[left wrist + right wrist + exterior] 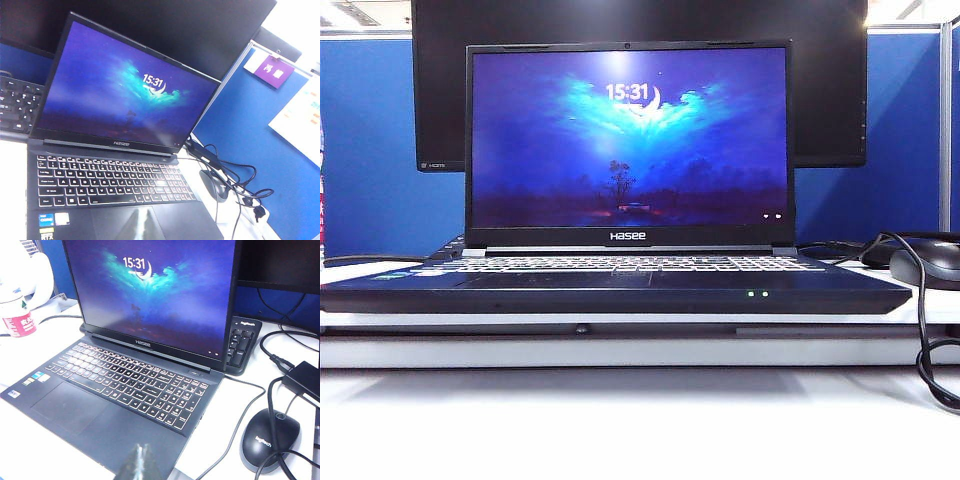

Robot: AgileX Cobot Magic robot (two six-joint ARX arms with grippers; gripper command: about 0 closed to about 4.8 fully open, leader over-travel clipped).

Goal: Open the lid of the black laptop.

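Observation:
The black laptop [620, 288] sits in the middle of the white table. Its lid [628, 140] stands upright, and the lit screen shows 15:31 above the "Hasee" wordmark. Two green LEDs glow on the front edge. No arm shows in the exterior view. In the left wrist view my left gripper [143, 220] shows in front of the touchpad, fingers pressed together and holding nothing, with the lid [125, 85] beyond it. In the right wrist view my right gripper [141, 452] shows in front of the near corner of the laptop [125, 385], also shut and empty.
A large black monitor [830, 90] stands behind the lid. A black mouse [270, 437], cables [925, 330] and a power adapter [302, 380] lie to the right. A separate black keyboard [242, 342] sits behind the laptop. A bottle [17, 315] stands at the left.

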